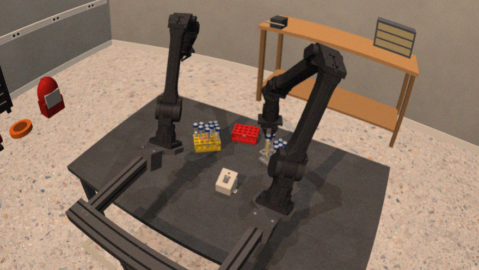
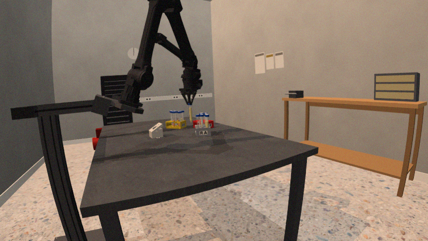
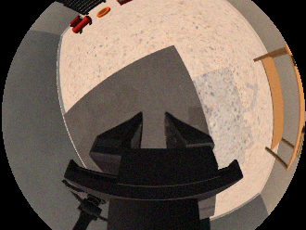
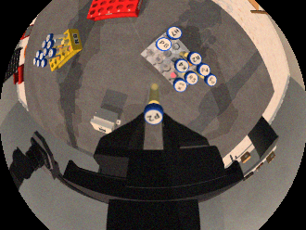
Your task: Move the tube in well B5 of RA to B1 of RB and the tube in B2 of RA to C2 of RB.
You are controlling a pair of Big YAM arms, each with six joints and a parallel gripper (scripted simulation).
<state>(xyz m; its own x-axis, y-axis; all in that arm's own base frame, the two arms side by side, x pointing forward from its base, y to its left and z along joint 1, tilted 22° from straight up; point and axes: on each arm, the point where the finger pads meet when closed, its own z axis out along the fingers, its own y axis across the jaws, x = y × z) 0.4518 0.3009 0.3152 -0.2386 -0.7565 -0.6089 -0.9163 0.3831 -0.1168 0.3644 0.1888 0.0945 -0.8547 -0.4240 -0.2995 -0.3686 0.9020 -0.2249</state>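
Note:
My right gripper (image 1: 268, 134) (image 2: 189, 103) (image 4: 153, 116) is shut on the blue cap of a yellow tube (image 1: 267, 148) (image 2: 190, 114) (image 4: 154, 95). The tube hangs upright in the air, beside RA in the right wrist view. The grey rack RA (image 1: 263, 159) (image 2: 197, 132) (image 4: 149, 56) holds several blue-capped tubes. The yellow rack RB (image 1: 207, 148) (image 2: 170, 127) (image 4: 74, 39) holds several blue-capped tubes; their exact wells are too small to tell. My left gripper (image 3: 154, 116) is open and empty, raised far from both racks. The pale DONE box (image 1: 222, 184) (image 2: 156, 132) (image 4: 104, 122) stands nearer the arm bases; its lamp looks dark.
A red rack (image 1: 244, 136) (image 4: 113, 11) without visible tubes stands between RB and RA. The left arm's base is close to RB. The right arm partly hides RA in the top view. A wooden shelf table stands beyond the bench.

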